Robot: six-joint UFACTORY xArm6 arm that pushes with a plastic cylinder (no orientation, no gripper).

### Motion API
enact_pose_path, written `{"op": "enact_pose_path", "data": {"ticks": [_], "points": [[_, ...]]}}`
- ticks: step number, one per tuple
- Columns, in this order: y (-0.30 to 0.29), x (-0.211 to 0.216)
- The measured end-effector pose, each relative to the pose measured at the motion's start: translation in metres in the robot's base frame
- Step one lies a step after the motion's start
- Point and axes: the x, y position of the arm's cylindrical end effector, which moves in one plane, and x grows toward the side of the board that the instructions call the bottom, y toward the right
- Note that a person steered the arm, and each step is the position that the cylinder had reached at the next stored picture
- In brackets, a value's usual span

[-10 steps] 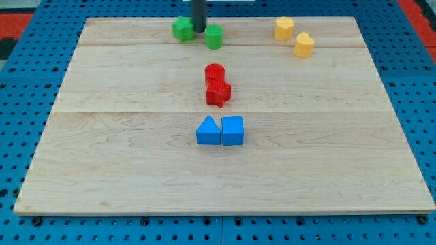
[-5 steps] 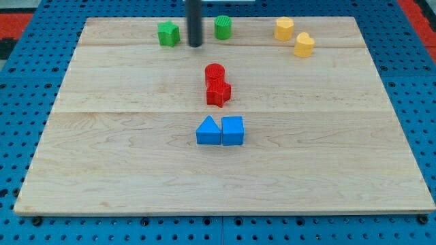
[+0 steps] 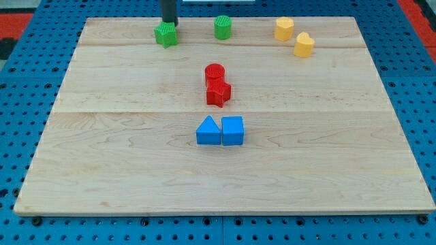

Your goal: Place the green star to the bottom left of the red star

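The green star (image 3: 165, 34) lies near the board's top edge, left of centre. My tip (image 3: 169, 24) stands right behind it, at its upper side, touching or nearly touching it. The red star (image 3: 219, 92) lies near the board's middle, directly below and touching a red cylinder (image 3: 214, 73). The green star is far up and to the left of the red star.
A green cylinder (image 3: 223, 27) stands at the top, right of the green star. Two yellow blocks (image 3: 284, 28) (image 3: 304, 45) sit at the top right. A blue triangle (image 3: 208, 131) and a blue cube (image 3: 232, 131) lie side by side below the red star. The wooden board (image 3: 102, 170) rests on a blue pegboard.
My tip pushed between the two green blocks, parting them, then moved left and up to stand behind the green star. The green star shifted left; the green cylinder shifted right and up.
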Motion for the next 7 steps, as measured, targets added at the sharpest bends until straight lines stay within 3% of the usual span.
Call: {"op": "enact_pose_path", "data": {"ticks": [1, 3, 4, 5, 7], "points": [[-0.006, 0.049], [-0.061, 0.067], [-0.056, 0.096], [-0.046, 0.137], [0.036, 0.180]]}}
